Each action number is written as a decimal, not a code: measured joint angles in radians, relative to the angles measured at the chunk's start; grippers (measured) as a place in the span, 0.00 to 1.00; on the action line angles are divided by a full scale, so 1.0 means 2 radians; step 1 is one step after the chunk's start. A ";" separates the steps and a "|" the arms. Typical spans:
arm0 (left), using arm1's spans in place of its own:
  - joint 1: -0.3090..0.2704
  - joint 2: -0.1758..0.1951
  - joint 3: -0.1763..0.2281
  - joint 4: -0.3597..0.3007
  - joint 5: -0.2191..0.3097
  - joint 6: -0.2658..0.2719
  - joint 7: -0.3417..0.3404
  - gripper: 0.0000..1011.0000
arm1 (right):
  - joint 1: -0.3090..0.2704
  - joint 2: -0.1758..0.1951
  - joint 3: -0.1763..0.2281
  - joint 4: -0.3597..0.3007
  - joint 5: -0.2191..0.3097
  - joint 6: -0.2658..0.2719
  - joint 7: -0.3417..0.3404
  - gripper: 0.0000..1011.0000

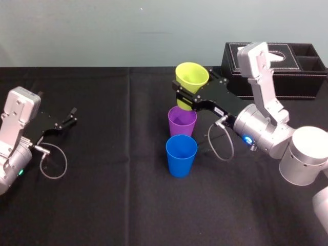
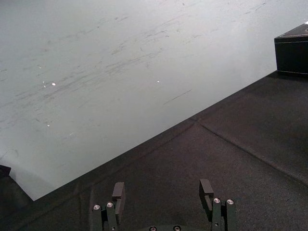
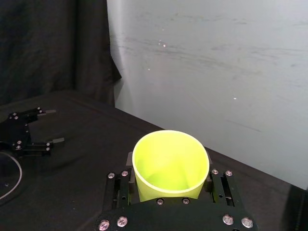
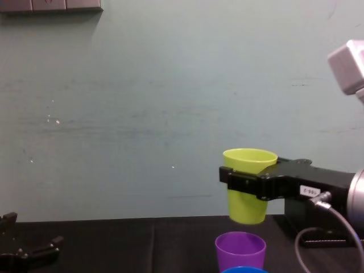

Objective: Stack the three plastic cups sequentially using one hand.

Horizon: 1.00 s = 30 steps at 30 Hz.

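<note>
My right gripper [image 1: 181, 99] is shut on the yellow-green cup [image 1: 192, 77] and holds it upright in the air, directly above the purple cup [image 1: 182, 123]. In the chest view a clear gap separates the yellow-green cup [image 4: 248, 187] from the purple cup [image 4: 240, 250] below it. The blue cup [image 1: 181, 154] stands on the black cloth just in front of the purple one. The right wrist view shows the yellow-green cup [image 3: 168, 166] sitting between both fingers. My left gripper [image 1: 69, 119] rests open and empty at the far left of the table.
A black tissue box [image 1: 297, 72] stands at the back right, behind my right arm. A grey cable loop [image 1: 220, 141] hangs beside the purple and blue cups. Black cloth [image 1: 113, 195] covers the table between the arms, and a pale wall runs behind it.
</note>
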 joint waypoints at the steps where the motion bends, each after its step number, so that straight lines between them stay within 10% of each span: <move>1: 0.000 0.000 0.000 0.000 0.000 0.000 0.000 1.00 | 0.001 -0.001 -0.001 0.003 0.000 -0.001 0.001 0.73; 30: 0.000 0.000 0.000 0.000 0.000 0.000 0.000 1.00 | -0.002 -0.001 -0.017 0.030 0.004 -0.016 0.005 0.73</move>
